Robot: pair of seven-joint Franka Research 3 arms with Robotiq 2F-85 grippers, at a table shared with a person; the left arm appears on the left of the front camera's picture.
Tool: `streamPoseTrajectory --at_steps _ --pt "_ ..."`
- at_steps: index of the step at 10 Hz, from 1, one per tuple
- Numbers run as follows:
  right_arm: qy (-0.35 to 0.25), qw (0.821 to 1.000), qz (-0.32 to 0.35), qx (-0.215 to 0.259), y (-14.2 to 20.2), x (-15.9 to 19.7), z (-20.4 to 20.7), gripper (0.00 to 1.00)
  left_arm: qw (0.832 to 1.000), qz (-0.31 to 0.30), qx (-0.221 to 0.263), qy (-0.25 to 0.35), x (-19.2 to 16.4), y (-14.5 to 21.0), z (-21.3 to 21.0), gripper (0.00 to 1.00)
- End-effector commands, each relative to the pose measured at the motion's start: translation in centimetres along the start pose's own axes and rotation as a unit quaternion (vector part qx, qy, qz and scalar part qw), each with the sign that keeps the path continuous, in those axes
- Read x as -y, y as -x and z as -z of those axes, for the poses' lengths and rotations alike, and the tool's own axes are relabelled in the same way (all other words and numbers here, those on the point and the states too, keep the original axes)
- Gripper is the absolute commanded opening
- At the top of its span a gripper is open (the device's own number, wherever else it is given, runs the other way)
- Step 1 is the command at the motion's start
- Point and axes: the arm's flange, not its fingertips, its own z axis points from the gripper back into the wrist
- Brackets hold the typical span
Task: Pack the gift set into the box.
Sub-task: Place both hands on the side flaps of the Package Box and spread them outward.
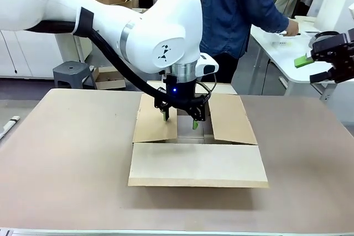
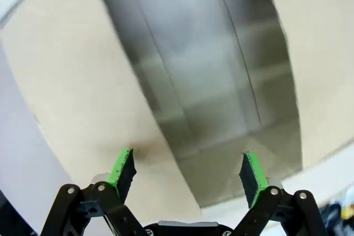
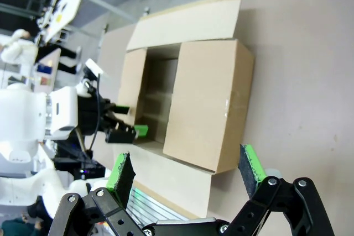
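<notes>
At table (image 1: pixel 66 153) centre the box (image 1: pixel 196 164) sat flaps-open, left fingers (image 2: pixel 123 171) spread empty over its mouth, right fingers (image 3: pixel 249 169) spread empty at 3 o'clock; light stiff cardboard, likely best gripped by a flap edge.

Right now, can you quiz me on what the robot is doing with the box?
1. True or false: the left gripper is holding a pen.
2. Where does the left gripper hang? A) above the opening of the box B) down on the floor C) up on a shelf
3. Fill in: the right gripper has its jaws ____.
Key: 1 false; 2 A; 3 open.
</notes>
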Motion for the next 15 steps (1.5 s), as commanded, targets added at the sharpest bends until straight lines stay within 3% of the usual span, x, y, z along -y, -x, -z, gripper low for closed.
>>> streamPoseTrajectory --at_steps 1,2,3,6,9,12,15 --pt "-0.013 1.0 -0.01 0.002 -0.3 0.1 -0.1 1.0 0.985 -0.091 0.097 -0.105 1.8 -1.2 1.2 1.0" --pt "-0.013 1.0 -0.01 0.002 -0.3 0.1 -0.1 1.0 0.967 -0.138 0.147 -0.153 2.6 -1.4 1.1 1.0" --pt "-0.013 1.0 -0.01 0.002 -0.3 0.1 -0.1 1.0 0.959 -0.163 0.159 -0.17 3.4 -1.8 1.3 1.0" --pt "-0.013 1.0 -0.01 0.002 -0.3 0.1 -0.1 1.0 0.955 -0.196 0.091 -0.205 3.9 -3.9 2.5 1.0" --pt "-0.013 1.0 -0.01 0.002 -0.3 0.1 -0.1 1.0 0.959 -0.161 0.039 -0.229 3.2 -4.8 2.8 1.0" --pt "-0.013 1.0 -0.01 0.002 -0.3 0.1 -0.1 1.0 0.945 -0.137 -0.013 -0.297 2.4 -5.4 3.2 1.0" --pt "-0.013 1.0 -0.01 0.002 -0.3 0.1 -0.1 1.0 0.939 -0.125 -0.038 -0.32 2.2 -5.3 2.8 1.0"
